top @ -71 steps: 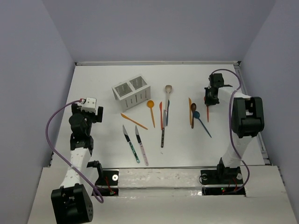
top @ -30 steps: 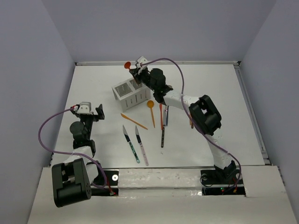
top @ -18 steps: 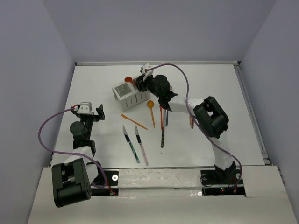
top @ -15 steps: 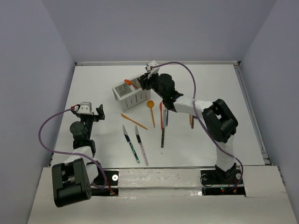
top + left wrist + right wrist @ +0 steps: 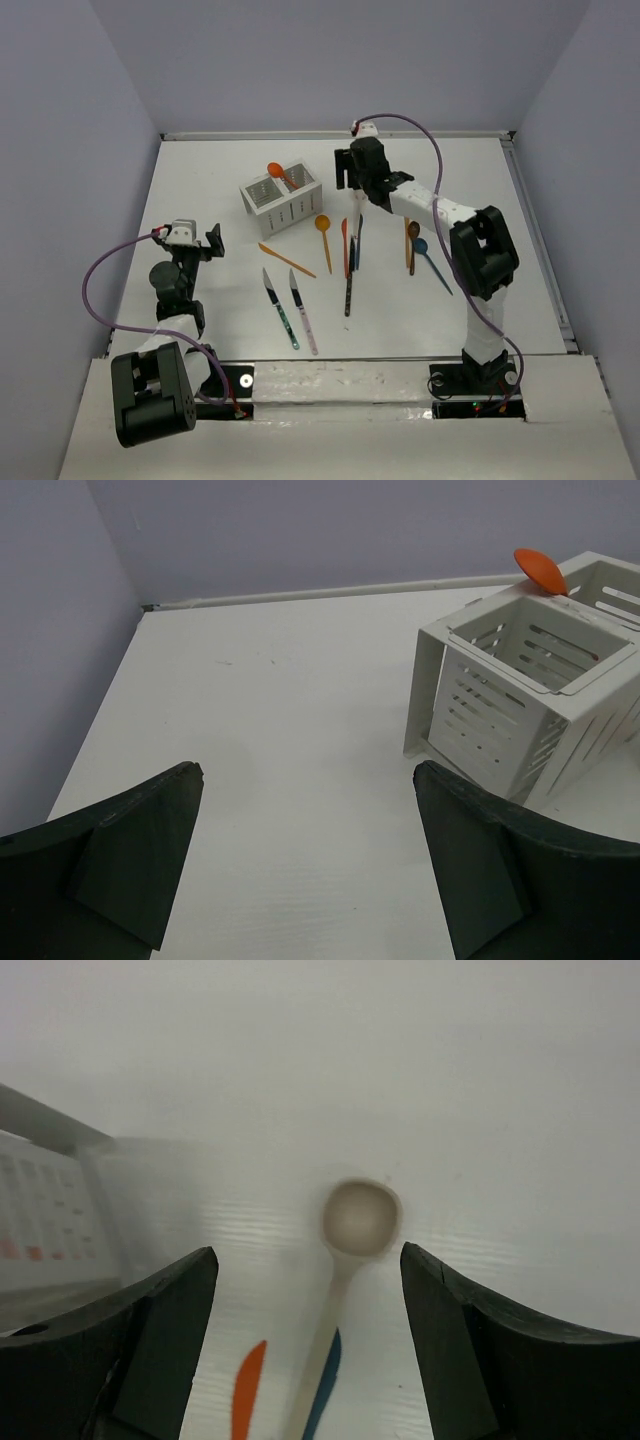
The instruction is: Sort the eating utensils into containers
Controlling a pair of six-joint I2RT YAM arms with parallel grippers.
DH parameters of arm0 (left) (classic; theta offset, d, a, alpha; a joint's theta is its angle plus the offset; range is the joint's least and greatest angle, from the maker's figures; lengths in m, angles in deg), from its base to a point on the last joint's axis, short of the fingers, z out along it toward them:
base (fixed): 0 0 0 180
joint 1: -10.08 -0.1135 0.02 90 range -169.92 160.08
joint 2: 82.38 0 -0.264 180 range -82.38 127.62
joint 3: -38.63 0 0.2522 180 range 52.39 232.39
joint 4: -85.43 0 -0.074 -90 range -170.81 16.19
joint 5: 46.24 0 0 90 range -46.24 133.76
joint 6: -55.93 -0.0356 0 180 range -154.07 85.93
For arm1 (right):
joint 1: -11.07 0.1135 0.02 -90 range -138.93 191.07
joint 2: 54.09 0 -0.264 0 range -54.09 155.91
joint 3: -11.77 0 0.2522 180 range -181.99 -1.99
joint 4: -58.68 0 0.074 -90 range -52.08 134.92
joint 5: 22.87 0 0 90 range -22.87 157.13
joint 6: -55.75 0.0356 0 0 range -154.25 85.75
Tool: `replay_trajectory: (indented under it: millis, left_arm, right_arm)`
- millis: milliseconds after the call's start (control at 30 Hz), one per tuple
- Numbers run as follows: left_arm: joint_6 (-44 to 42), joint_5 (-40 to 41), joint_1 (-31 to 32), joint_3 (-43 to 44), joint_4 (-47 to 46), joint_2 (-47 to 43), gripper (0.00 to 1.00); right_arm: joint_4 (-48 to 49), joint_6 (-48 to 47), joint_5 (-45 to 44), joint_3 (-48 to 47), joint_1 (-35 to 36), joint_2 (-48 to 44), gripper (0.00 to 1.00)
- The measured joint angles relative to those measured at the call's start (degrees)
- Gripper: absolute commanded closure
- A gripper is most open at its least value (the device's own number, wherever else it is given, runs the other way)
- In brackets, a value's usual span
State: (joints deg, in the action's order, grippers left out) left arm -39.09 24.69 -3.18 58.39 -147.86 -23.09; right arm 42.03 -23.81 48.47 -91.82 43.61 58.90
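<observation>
Fingers of the right gripper are held wide apart, and nothing is gripped between them. A beige spoon is seen lying on the white table just below, with an orange knife and a blue utensil beside its handle. The left gripper is likewise spread and empty, well above the table and faced toward the white perforated caddy. One orange spoon is stood in the caddy's compartment farther from the left arm, bowl up over the rim. Other utensils are left on the table, among them a second orange spoon, a teal-handled knife, a pink-handled knife and a blue spoon.
</observation>
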Motion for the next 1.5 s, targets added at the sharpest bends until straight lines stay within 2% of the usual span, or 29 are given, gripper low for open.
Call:
replay_trajectory:
  millis: [200, 400, 433, 533, 700, 767, 800, 833, 1133, 1200, 1300, 1400, 1500]
  left_arm:
    - [-0.04, -0.04, 0.0, 0.0, -0.02, 0.0, 0.01]
    - [-0.04, -0.11, 0.0, 0.0, -0.02, 0.0, 0.01]
    - [-0.04, -0.15, 0.0, 0.0, -0.02, 0.0, 0.01]
    - [-0.07, -0.24, 0.0, 0.0, -0.02, 0.0, 0.01]
    - [-0.04, -0.26, 0.0, 0.0, -0.02, 0.0, 0.01]
    - [-0.04, -0.24, 0.0, 0.0, -0.02, 0.0, 0.01]
    - [-0.04, -0.24, 0.0, -0.02, -0.02, 0.0, 0.01]
    - [-0.04, -0.24, 0.0, -0.02, -0.02, 0.0, 0.01]
    - [0.76, 1.01, 0.0, -2.93, -2.8, -2.97, 0.01]
    - [1.14, 1.64, 0.0, -2.97, -3.85, -3.91, 0.01]
    - [1.97, 2.75, 0.0, -2.99, -5.01, -4.31, 0.01]
    - [2.69, 3.98, 0.0, -2.99, -5.18, -4.04, 0.01]
    - [3.41, 4.52, 0.0, -2.99, -5.55, -2.47, 0.01]
  right_arm:
    - [-11.82, 3.56, -1.09, -1.55, -3.19, 9.18, 0.26]
    - [-14.88, 5.09, -0.66, -2.29, -2.43, 10.29, 0.39]
    - [-14.86, 5.31, -0.42, -2.71, -2.38, 10.47, 0.42]
    - [-14.8, 5.84, -0.11, -3.5, -2.34, 11.15, 0.61]
    - [-14.95, 6.14, 0.15, -3.52, -2.36, 12.11, 0.71]
    - [-15.15, 6.23, 0.2, -3.52, -2.45, 12.31, 0.8]
    - [-15.21, 6.21, 0.2, -3.52, -2.49, 12.31, 0.86]
    - [-15.19, 6.34, 0.2, -3.58, -2.54, 12.31, 1.0]
    - [-15.45, 3.34, 0.33, -4.48, -2.56, 11.58, 1.0]
    - [-13.51, 1.05, 1.31, -3.34, -2.56, 8.98, 1.0]
    - [-5.27, -2.75, 4.02, 2.36, -2.45, 0.74, 1.0]
    - [8.39, -7.96, 7.39, 7.21, -1.49, -8.07, 1.0]
    - [24.9, -13.62, 11.17, 8.39, 1.31, -12.02, 1.0]
